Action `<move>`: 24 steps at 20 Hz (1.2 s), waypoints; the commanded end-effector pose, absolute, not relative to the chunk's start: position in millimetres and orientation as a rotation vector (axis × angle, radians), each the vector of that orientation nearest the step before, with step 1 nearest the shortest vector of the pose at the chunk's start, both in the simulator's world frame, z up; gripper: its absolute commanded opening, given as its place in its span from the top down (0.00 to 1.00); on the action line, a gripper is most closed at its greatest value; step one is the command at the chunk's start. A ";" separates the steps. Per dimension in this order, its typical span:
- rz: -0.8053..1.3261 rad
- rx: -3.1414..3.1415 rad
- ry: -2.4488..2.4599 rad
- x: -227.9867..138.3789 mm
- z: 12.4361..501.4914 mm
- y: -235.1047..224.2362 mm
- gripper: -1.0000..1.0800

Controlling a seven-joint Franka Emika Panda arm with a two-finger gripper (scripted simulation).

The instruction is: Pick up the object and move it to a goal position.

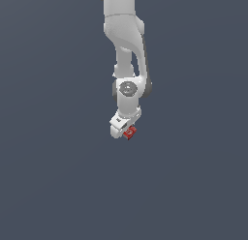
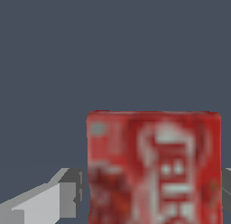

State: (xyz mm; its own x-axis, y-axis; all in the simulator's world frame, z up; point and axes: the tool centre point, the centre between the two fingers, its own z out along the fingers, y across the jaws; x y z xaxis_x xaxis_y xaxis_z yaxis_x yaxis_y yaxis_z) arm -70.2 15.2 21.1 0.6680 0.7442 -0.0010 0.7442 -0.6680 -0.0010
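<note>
The object (image 1: 130,133) is a small red box-shaped block, seen at the tip of my white gripper (image 1: 126,131) in the exterior view. In the wrist view the object (image 2: 153,164) fills the space between the fingers, its whitish-marked face toward the camera. One light grey finger (image 2: 49,200) presses against one side of it, and only a sliver of the other finger (image 2: 227,180) shows at the frame's edge. The gripper (image 2: 153,196) is shut on the block. No goal marker shows in either view.
The white arm (image 1: 127,45) reaches down from the top of the exterior view. Around it there is only a plain dark blue-grey background, with no other objects, containers or edges in sight.
</note>
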 end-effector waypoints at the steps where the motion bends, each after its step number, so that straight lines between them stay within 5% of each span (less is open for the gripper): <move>1: 0.000 -2.869 -1.281 -69.5 16.2 15.2 0.04; 3: 0.000 -2.869 -1.281 -69.4 15.2 15.1 0.04; 4: 0.000 -2.869 -1.281 -69.4 15.2 15.1 1.00; 24: -0.002 -2.869 -1.281 -47.6 30.2 9.2 1.00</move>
